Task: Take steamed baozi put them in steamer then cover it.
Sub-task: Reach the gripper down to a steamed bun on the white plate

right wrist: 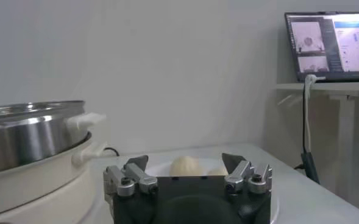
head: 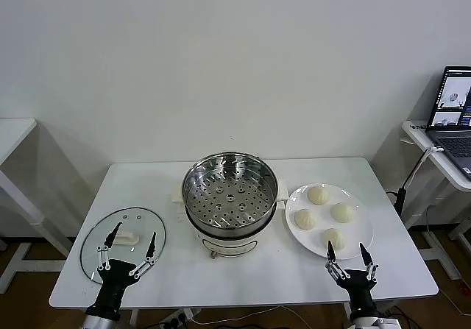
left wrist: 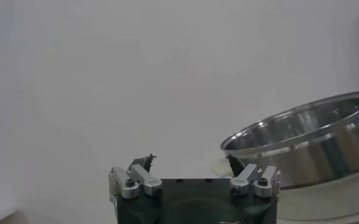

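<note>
- Head view shows four steamed baozi lying on a white plate at the right of the tabletop, just right of the steamer, which stands open at the middle with its perforated tray bare.
- The cover lies flat at the near left of the tabletop, its white block handle upward.
- The right hand hovers at the near right edge, just in front of the plate, fingers spread wide and holding nothing; the nearest bun sits just beyond its tips.
- The left hand hangs over the near part of the cover, likewise wide open and empty.
- Right wrist view shows two buns between and beyond the open fingers, with the steamer's steel wall off to the side.
- The buns look soft, light and smooth-skinned, so I judge a hard squeeze would dent or tear them; a gentle pinch across the widest part, from above, seems safest. They lie close together, so the fingers could nudge a neighbour.
- The cover is probably heavier, rigid and breakable, and its glass looks slick; the block handle at the centre is the obvious hold, and keeping it level should stop it swinging.
- The steamer's rim is hard metal, so the cover should be set down softly.
</note>
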